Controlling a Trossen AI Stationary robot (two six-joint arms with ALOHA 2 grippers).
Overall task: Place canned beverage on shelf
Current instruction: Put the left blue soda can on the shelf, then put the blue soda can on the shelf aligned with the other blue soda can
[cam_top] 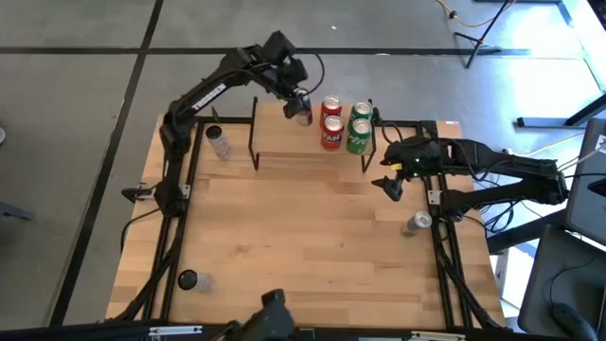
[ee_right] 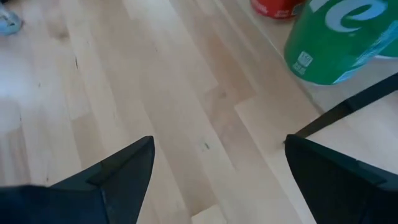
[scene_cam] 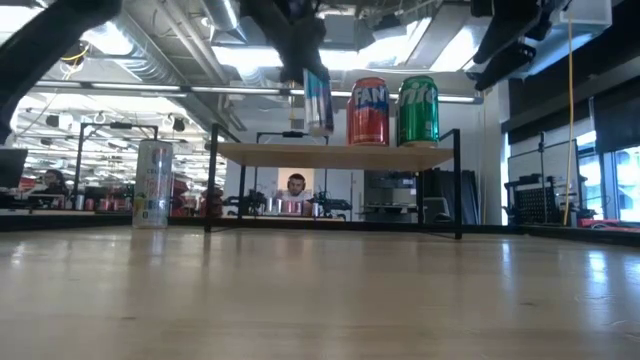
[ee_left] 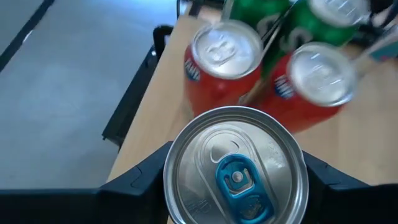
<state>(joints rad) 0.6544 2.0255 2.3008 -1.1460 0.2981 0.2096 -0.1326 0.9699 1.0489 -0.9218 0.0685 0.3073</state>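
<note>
My left gripper point(cam_top: 301, 102) is shut on a silver can with a blue tab point(ee_left: 236, 167), held over the left part of the shelf point(scene_cam: 330, 153), a low rack with a wooden plank top and black legs. In the low view the can point(scene_cam: 318, 100) hangs just above the plank. Two red cans point(cam_top: 331, 121) and two green cans point(cam_top: 360, 125) stand on the shelf's right part. My right gripper point(cam_top: 393, 182) is open and empty, over the table just near of the shelf's right end. My left gripper pinches the silver can by its two opposite sides just under the top rim point(ee_left: 170, 182), one finger point(ee_left: 144, 179) on each side. The fingers come from above at a slant. The can hangs about upright, top up, its bottom point(scene_cam: 320, 130) a little clear of the plank.
A silver can point(cam_top: 220, 142) stands on the table left of the shelf, and shows in the low view point(scene_cam: 153, 185). Another can point(cam_top: 418, 223) is near the right rail and one point(cam_top: 189, 280) at the near left. A person point(scene_cam: 296, 186) sits in the room behind.
</note>
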